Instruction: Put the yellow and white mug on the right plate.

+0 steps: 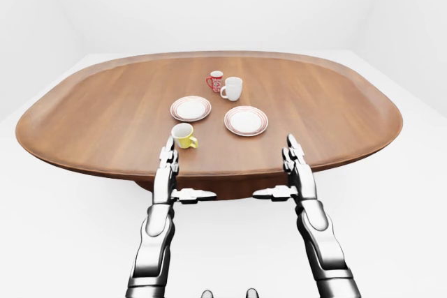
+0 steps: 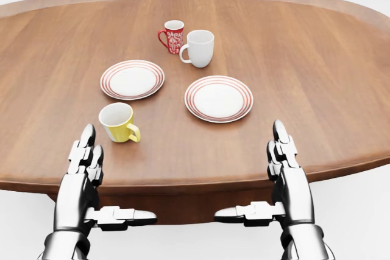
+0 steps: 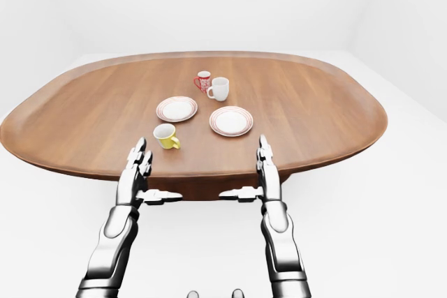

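The yellow and white mug (image 2: pixel 118 122) stands upright on the wooden table (image 2: pixel 317 77), below the left plate (image 2: pixel 132 80), handle turned to the right. The right plate (image 2: pixel 219 98), white with red rings, lies bare to the mug's right. My left hand (image 2: pixel 85 159) is open at the table's near edge, just below and left of the mug, not touching it. At the near edge under the right plate, my right hand (image 2: pixel 281 153) is open too, fingers stretched flat and thumb pointing inward. Neither holds anything.
A red patterned mug (image 2: pixel 172 35) and a plain white mug (image 2: pixel 198 47) stand side by side above the two plates. The oval table (image 1: pixel 91 116) has a flat top, with white floor around it.
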